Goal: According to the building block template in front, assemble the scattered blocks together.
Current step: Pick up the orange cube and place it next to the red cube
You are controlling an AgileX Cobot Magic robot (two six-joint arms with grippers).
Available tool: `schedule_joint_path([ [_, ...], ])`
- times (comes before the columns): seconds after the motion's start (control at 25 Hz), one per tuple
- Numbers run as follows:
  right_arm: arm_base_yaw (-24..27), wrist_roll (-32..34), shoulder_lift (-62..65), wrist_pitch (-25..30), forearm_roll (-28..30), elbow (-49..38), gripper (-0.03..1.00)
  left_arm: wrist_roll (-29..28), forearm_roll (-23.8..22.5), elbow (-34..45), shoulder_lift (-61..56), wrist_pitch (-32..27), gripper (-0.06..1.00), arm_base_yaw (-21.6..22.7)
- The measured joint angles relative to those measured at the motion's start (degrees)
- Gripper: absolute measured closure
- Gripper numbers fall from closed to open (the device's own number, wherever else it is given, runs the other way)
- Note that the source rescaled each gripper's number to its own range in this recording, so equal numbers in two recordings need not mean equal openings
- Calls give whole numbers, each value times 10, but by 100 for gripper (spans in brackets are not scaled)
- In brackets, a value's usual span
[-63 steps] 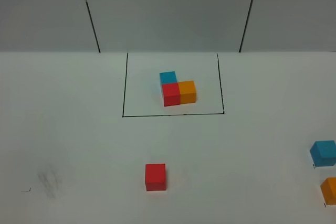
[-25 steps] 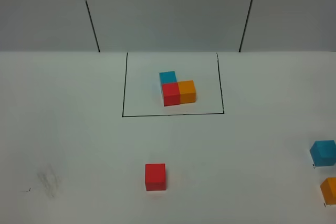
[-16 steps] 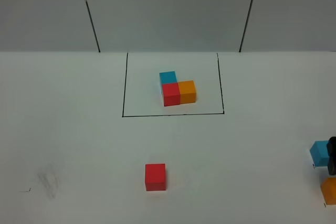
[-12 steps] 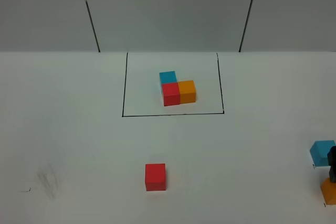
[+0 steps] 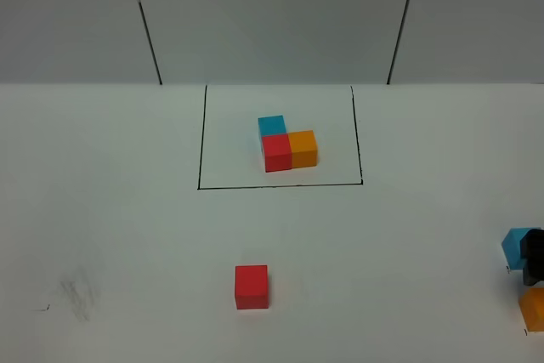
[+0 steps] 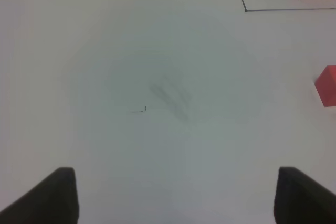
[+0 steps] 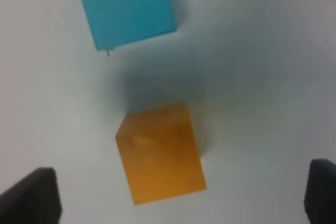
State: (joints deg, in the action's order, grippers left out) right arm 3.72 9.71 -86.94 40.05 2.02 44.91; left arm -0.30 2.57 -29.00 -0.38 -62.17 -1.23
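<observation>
The left gripper (image 6: 176, 198) hangs over bare table (image 6: 105, 51), left of the template (image 5: 287, 144) and nearer the camera, above a faint scuff (image 6: 170, 95). Its jaws stand wide apart, holding and touching nothing. It appears parked to leave the work to the other arm.

The red cube (image 5: 252, 286) sits alone in front of the template, outside the outline (image 5: 280, 185). It is a likely anchor for the copy, since red forms the corner of the L.

The blue cube (image 5: 515, 246) and orange cube (image 5: 534, 308) lie far right of the template, near each other but apart, both skewed.

The right gripper (image 7: 176, 192) hangs above them, nearer the orange. Its jaws are spread wider than the orange cube, which lies between the tips. No contact shows and nothing is gripped. This is probably an approach to pick the orange cube.
</observation>
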Motion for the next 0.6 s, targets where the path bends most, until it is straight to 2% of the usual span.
schedule_joint_path([
  [0.6, 0, 0, -72, -19, 0, -2, 7, 0, 0, 0, 0, 0, 1, 0],
])
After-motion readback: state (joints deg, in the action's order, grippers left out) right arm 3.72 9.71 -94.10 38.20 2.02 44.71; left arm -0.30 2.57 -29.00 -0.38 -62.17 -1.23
